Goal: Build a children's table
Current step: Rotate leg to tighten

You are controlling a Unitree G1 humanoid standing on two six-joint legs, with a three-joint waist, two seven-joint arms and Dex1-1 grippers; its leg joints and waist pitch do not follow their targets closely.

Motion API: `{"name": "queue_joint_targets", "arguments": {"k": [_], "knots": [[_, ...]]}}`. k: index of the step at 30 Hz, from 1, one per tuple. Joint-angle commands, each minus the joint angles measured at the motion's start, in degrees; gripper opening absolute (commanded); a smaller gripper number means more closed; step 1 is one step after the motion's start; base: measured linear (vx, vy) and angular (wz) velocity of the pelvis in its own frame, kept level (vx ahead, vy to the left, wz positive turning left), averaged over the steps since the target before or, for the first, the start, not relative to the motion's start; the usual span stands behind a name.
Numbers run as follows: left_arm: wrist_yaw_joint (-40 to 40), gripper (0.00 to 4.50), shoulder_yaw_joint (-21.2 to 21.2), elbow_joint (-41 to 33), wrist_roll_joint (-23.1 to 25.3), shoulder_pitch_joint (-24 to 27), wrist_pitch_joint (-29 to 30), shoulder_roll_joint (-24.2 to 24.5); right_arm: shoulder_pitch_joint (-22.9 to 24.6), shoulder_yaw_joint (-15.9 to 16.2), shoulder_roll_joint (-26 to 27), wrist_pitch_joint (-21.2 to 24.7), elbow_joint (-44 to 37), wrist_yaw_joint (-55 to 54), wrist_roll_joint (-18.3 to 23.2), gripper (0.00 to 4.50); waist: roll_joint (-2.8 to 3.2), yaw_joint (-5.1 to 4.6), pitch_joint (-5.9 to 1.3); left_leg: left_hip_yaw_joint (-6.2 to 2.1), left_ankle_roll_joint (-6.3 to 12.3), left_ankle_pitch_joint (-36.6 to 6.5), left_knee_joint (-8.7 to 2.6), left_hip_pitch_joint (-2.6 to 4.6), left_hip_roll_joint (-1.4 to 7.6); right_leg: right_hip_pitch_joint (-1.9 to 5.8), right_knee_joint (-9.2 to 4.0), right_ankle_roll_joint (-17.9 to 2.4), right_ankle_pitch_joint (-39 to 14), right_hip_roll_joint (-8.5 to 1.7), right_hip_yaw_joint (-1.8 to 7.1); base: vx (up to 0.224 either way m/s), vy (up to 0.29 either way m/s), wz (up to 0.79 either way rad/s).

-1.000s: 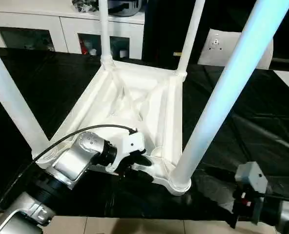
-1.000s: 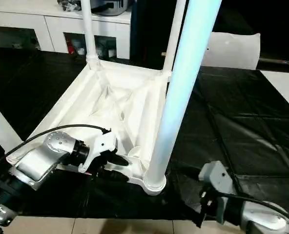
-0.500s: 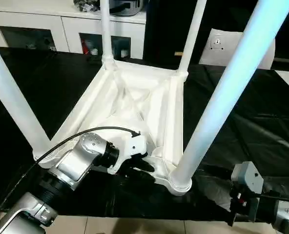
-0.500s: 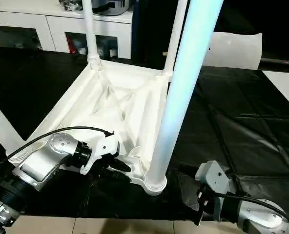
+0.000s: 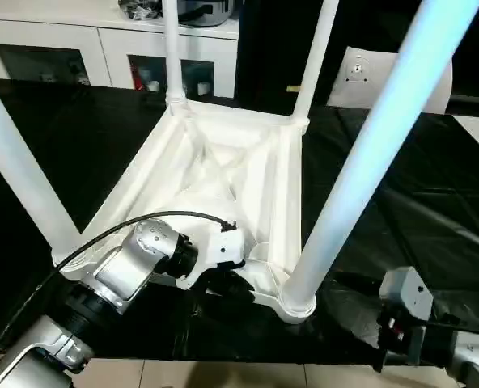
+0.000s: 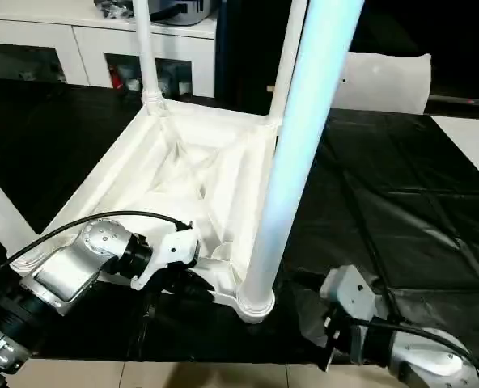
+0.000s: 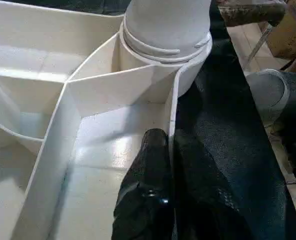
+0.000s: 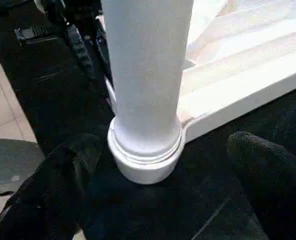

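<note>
The table [image 5: 223,174] lies upside down on a black sheet [image 5: 434,194], its ribbed underside facing up and all four legs standing in the corner sockets. The left arm [image 5: 118,279] reaches in from the lower left, forearm angled up toward the table's near edge with a black cable arching over the wrist. Its gripper [image 7: 170,150] is pinched on the raised rim [image 7: 171,120] — one black finger [image 7: 150,165] inside the tabletop, the other outside on the sheet, the thin white wall between them — just beside the near-right socket. The near-right leg [image 5: 361,170] rises from that socket [image 5: 296,303] toward the head camera. The right arm sits low at the lower right, its wrist pointing toward that same corner; its gripper [image 8: 163,195] is spread wide, with a finger [image 8: 63,175] on either side of the leg's base, touching nothing. White cabinets [image 5: 78,56] stand behind the sheet.
</note>
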Motion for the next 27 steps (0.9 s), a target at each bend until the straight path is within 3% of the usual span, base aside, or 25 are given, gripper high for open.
{"name": "queue_joint_targets", "arguments": {"k": [1,3,6,7,10,11,12,13,14,15,17,18,20,21,22,24,27], "knots": [[4.4,0.08,2.7,1.9,0.6,-0.2,2.6,0.4,-1.0,-0.5,0.3,0.1,0.6,-0.4,0.3,4.50,0.17,0.09,-1.87,-1.24,3.09,-7.6,-5.53,-0.24,4.29,1.48,-4.76,-14.8,-5.7,-5.45,3.14,0.000,0.000,0.00],[8.2,0.08,6.1,3.0,-0.7,0.2,3.9,-0.9,-1.7,-0.5,0.7,0.2,0.9,-0.8,0.4,4.50,0.20,0.06,-1.79,-1.19,3.01,-8.2,-5.52,-0.29,4.27,1.47,-4.87,-15.0,-6.5,-5.47,3.17,0.000,0.000,0.00],[13.3,0.08,11.3,2.6,-3.0,1.4,7.7,-2.3,-2.9,-0.3,1.4,0.3,1.3,-1.6,0.5,4.50,-0.36,-0.48,-1.86,-1.29,3.21,-7.4,-5.45,-0.68,4.07,1.74,-4.85,-14.8,-6.8,-5.42,3.07,0.000,0.000,0.00],[13.5,0.08,11.6,2.1,-3.2,1.8,8.1,-2.3,-3.2,-0.1,1.6,0.4,1.4,-1.6,0.5,4.50,-0.41,-0.86,-1.91,-1.34,3.51,-6.3,-5.32,-0.98,3.91,1.93,-4.80,-14.6,-6.3,-5.49,3.10,0.000,0.000,0.00],[13.7,0.08,11.9,1.1,-3.2,2.6,8.4,-2.0,-3.7,0.2,1.8,0.5,1.5,-1.7,0.6,4.50,-0.35,-1.66,-2.33,-1.24,4.97,-3.5,-4.87,-1.01,3.69,1.95,-4.55,-14.8,-2.4,-5.25,3.17,0.000,0.000,0.00],[13.6,0.08,12.1,0.2,-3.4,3.3,8.7,-1.9,-4.4,0.5,2.0,0.5,1.9,-1.8,0.5,4.50,-0.31,-1.77,-2.41,-1.25,5.47,-2.4,-4.78,-1.09,3.66,1.97,-4.35,-15.1,-0.7,-5.20,3.16,0.000,0.000,0.00],[13.0,0.08,11.8,-0.6,-3.7,3.9,8.2,-1.6,-5.4,0.8,2.3,0.5,2.6,-1.7,0.3,4.50,-0.27,-1.88,-2.66,-1.17,7.09,0.7,-4.53,-1.05,3.65,1.95,-3.83,-15.9,4.4,-5.08,3.08,0.000,0.000,0.00],[12.2,0.08,11.3,-1.0,-3.7,4.2,7.0,-1.2,-6.1,1.0,2.4,0.6,3.2,-1.7,0.1,4.50,-0.27,-1.88,-2.66,-1.17,7.09,0.7,-4.53,-1.05,3.65,1.95,-3.83,-15.9,4.4,-5.08,3.08,0.000,0.000,0.00],[10.0,0.08,10.4,-1.8,-3.8,5.0,5.0,-0.5,-7.7,1.5,2.7,0.8,4.4,-1.7,-0.2,4.50,-0.24,-1.84,-2.68,-1.08,8.80,2.5,-4.43,-1.02,3.70,1.82,-3.61,-16.7,7.4,-5.10,3.04,0.000,0.000,0.00],[9.4,0.08,10.2,-2.1,-4.0,5.3,4.8,-0.4,-8.1,1.7,2.8,0.9,4.7,-1.7,-0.3,4.50,-0.20,-1.86,-2.65,-1.01,9.13,2.6,-4.43,-0.92,3.74,1.74,-3.56,-16.9,7.7,-5.06,3.00,0.000,0.000,0.00],[7.5,0.08,9.1,-2.7,-3.6,5.5,4.2,0.4,-9.7,2.1,3.1,0.8,5.9,-1.8,-0.6,4.50,0.01,-1.43,-2.61,-0.83,9.56,2.9,-4.34,-0.54,3.97,1.53,-3.46,-17.6,8.1,-5.09,2.98,0.000,0.000,0.00],[6.1,0.08,8.2,-2.8,-3.2,5.6,3.1,1.0,-10.5,2.2,3.4,1.0,6.4,-1.7,-0.4,4.50,-0.32,-1.11,-2.55,-0.73,9.84,3.1,-4.40,-0.49,4.03,1.48,-3.46,-17.6,7.8,-5.04,2.96,0.000,0.000,0.00],[1.7,0.08,6.2,-2.1,-2.6,5.4,0.1,2.3,-13.8,3.0,3.9,1.2,8.4,0.6,1.2,4.50,-0.10,-0.31,-2.51,-0.62,9.06,2.3,-4.49,-0.11,4.12,1.36,-3.35,-17.5,6.2,-5.05,2.95,0.000,0.000,0.00],[0.7,0.08,5.9,-1.6,-2.6,5.2,-0.6,2.4,-14.8,3.3,4.0,1.1,8.9,1.8,1.9,4.50,-0.60,-0.20,-2.46,-0.51,9.03,2.1,-4.51,-0.04,4.17,1.32,-3.42,-17.4,5.8,-5.02,2.96,0.000,0.000,0.00],[0.3,0.00,5.7,-1.4,-2.6,5.1,-0.8,2.5,-15.3,3.5,4.1,1.0,9.3,2.6,2.3,4.22,-0.35,0.13,-2.46,-0.46,8.62,1.7,-4.61,-0.05,4.19,1.37,-3.30,-17.4,5.0,-5.16,2.95,0.000,0.000,0.00],[-1.3,0.00,5.0,0.0,-2.0,4.3,-2.9,2.9,-17.0,4.6,3.8,0.9,10.7,5.7,3.4,4.15,-0.30,0.57,-2.43,-0.27,8.20,1.3,-4.58,0.22,4.21,1.17,-3.32,-17.4,4.7,-5.08,2.91,0.000,0.000,0.00],[-3.8,0.00,3.6,2.9,-0.2,2.6,-6.7,3.6,-19.7,6.5,3.3,1.1,13.4,10.7,4.4,3.79,-0.52,1.04,-2.54,-0.12,7.62,1.3,-4.57,0.11,4.13,1.29,-3.26,-17.1,4.6,-5.18,2.88,0.000,0.000,0.00]]}}
